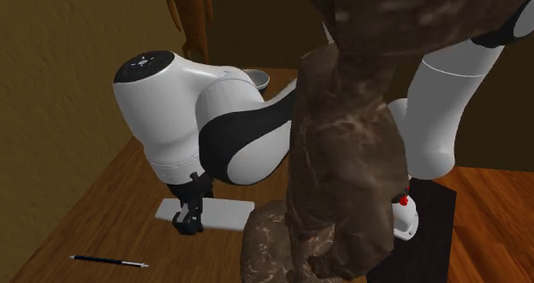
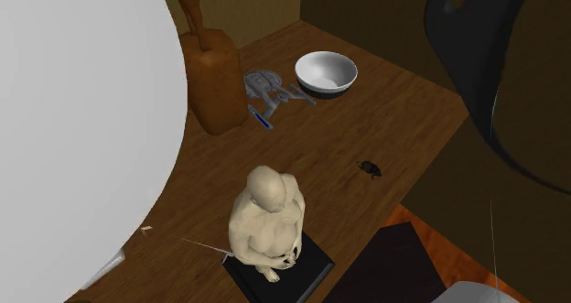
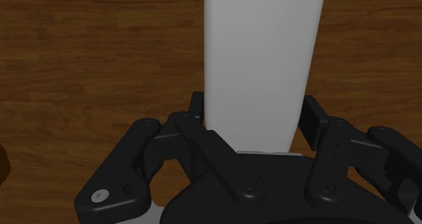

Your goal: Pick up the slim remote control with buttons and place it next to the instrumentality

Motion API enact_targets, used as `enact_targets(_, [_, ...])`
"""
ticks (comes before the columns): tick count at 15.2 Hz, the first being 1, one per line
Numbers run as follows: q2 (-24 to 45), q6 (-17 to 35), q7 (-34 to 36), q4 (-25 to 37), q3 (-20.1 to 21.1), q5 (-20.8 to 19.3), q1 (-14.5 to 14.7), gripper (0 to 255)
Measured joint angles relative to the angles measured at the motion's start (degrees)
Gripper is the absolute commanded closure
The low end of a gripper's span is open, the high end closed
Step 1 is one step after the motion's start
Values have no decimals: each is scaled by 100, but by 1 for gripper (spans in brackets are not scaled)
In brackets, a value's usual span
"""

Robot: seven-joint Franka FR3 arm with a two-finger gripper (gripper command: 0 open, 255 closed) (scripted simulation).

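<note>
The slim remote (image 3: 264, 53) is drawn as a plain white, flat slab with no buttons visible. My black gripper (image 3: 253, 114) is shut on its near end, one finger (image 3: 312, 118) pressing each long side. In the shoulder view the gripper (image 1: 190, 215) points down at the wooden table (image 1: 111, 213), holding the remote (image 1: 227, 213) level at or just above the surface; I cannot tell whether it touches. A thin black pen (image 1: 107, 261) lies near the front edge. A grey starship model (image 2: 273, 89) lies by a white bowl (image 2: 326, 72).
A dark brown statue (image 1: 342, 153) in the foreground hides the table's middle in the shoulder view. In the second exterior view stand a beige seated figure on a black base (image 2: 267, 219), a tall brown wooden piece (image 2: 209, 77) and a small black object (image 2: 371, 168).
</note>
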Motion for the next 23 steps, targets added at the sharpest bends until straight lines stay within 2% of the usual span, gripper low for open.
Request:
enact_targets(5, [821,-203,774,896,212,-464,391,255])
enact_targets(7, [1302,-406,1154,1495,272,-727,669,255])
enact_targets(8, [1419,-407,1253,1594,275,-796,739,255])
enact_targets(18, [1843,147,1478,1413,187,-1062,869,255])
enact_targets(23, [1866,378,1555,1384,111,-1002,879,255])
